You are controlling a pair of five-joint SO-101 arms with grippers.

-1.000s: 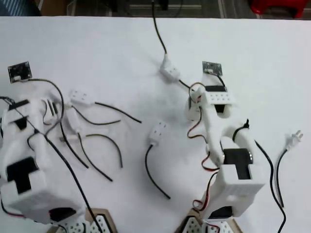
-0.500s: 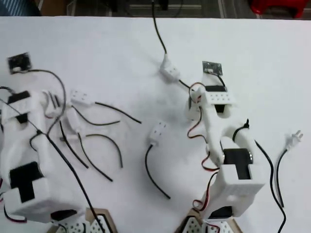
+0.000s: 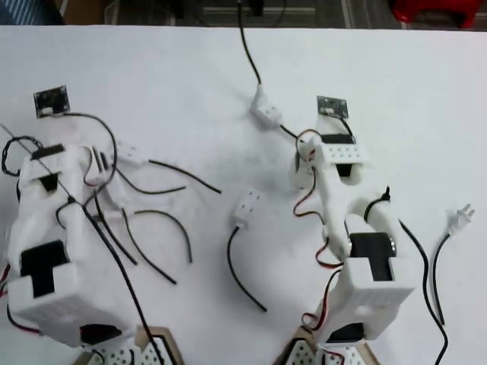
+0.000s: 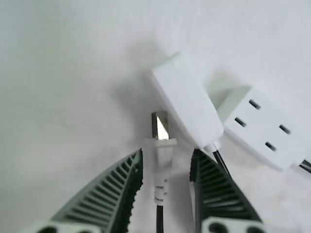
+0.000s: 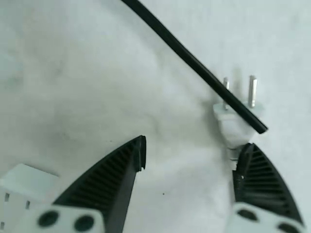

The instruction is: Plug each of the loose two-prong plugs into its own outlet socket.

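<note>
White plastic throughout, plugs and sockets alike, and none of the plugs I can make out is seated yet, so I judge the task to be barely started.

Nearest, at the table's [image 3: 396, 68] right edge, a loose plug [image 3: 459, 218] lies on its black cord, well apart from both arms. Mid-table, the middle socket [image 3: 245, 207] lies alone on its cord with nothing beside it.

Further back on the left, the left gripper [image 4: 167, 152] is narrowly open, its fingers to either side of a second plug [image 4: 160, 145] without pinching it. That plug's prongs point at the side of a socket block [image 4: 187, 102] and stop just short of it. A slotted socket [image 4: 262, 128] just beside the block shows empty slots.

At about the same depth, the right gripper [image 5: 195, 142] is spread wide over bare table. A third plug [image 5: 233, 121] lies near one finger, with a black cable [image 5: 194, 63] crossing it. A corner socket [image 5: 22, 182] lies by the other finger.

Farthest back is the far socket [image 3: 266, 114]. I cannot tell whether anything sits in it.

What is left, by my reckoning, is every insertion.
</note>
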